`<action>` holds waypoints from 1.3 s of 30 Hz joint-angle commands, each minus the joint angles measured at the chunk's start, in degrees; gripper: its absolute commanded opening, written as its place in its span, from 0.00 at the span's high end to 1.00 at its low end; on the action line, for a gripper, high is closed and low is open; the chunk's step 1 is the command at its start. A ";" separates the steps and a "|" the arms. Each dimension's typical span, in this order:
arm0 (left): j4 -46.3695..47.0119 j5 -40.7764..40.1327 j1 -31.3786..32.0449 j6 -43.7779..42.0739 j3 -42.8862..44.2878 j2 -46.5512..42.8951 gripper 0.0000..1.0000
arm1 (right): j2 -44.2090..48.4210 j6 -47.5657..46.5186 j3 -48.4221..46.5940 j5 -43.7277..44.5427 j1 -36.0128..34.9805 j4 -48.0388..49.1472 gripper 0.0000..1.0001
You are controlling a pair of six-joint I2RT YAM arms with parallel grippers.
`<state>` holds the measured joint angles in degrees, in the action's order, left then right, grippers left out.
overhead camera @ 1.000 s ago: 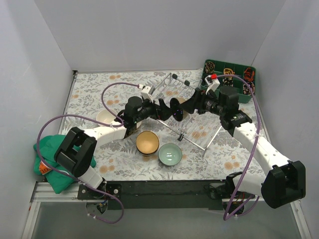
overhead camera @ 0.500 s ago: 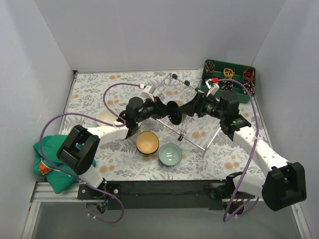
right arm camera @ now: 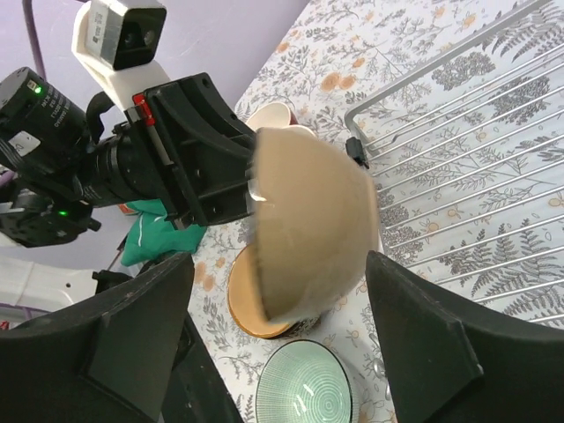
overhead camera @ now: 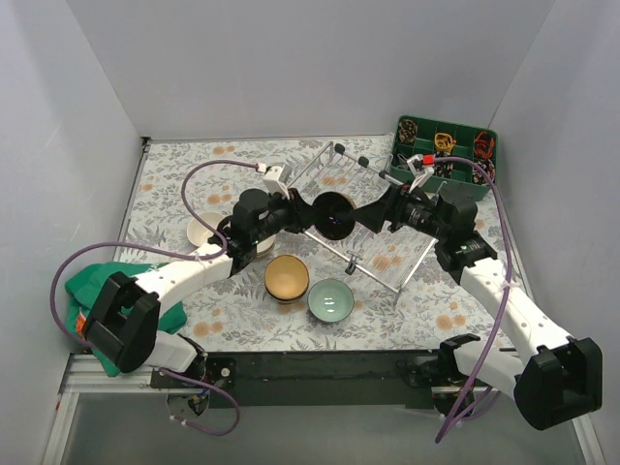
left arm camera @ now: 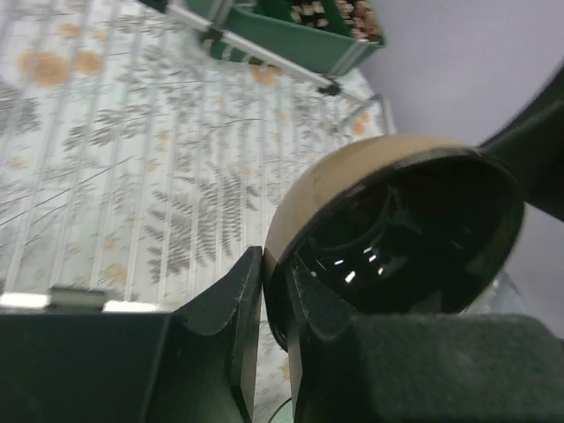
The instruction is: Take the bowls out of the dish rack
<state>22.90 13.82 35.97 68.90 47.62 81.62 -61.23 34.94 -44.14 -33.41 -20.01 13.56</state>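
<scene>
- The left gripper is squeezed shut on the rim of the held bowl; in the left wrist view one of its fingers sits outside the rim and the other sits inside, with the rim pinched between them
- The held bowl is tan on the outside and dark and shiny on the inside; it is tipped on its side; it is up in the air in front of the dish rack, between the two grippers
- The right gripper is close to the other side of that bowl; its fingers are spread wide apart and grip nothing; in the right wrist view the round tan back of the bowl shows between them; I cannot tell if they touch it
- The dish rack stands level on the table, turned at an angle
- Four more bowls sit on the table, out of the rack; the tan bowl has an orange-brown inside; the green bowl is just beside it, on its right; two cream bowls are farther left, partly hidden by the left arm
- The green tray is in the far right corner, well apart from the bowls
- The green cloth lies at the near left edge of the table
</scene>
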 commanded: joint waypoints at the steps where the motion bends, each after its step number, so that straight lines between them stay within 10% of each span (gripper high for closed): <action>1: -18.44 -12.58 -0.81 -2.72 3.53 -7.44 1.00 | 3.39 -4.52 0.72 -0.26 0.06 -0.19 0.11; 16: -70.23 -29.11 -4.14 3.95 17.60 -13.25 1.00 | 9.28 -18.06 1.42 10.38 -0.03 -13.30 0.06; 39: -75.98 -24.46 -32.36 12.83 6.45 -25.54 1.00 | 13.95 -25.27 3.18 16.27 -6.71 -17.96 0.06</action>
<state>-52.75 -10.09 5.65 75.92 56.75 61.78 -48.60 11.55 -41.34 -18.65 -25.61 -4.75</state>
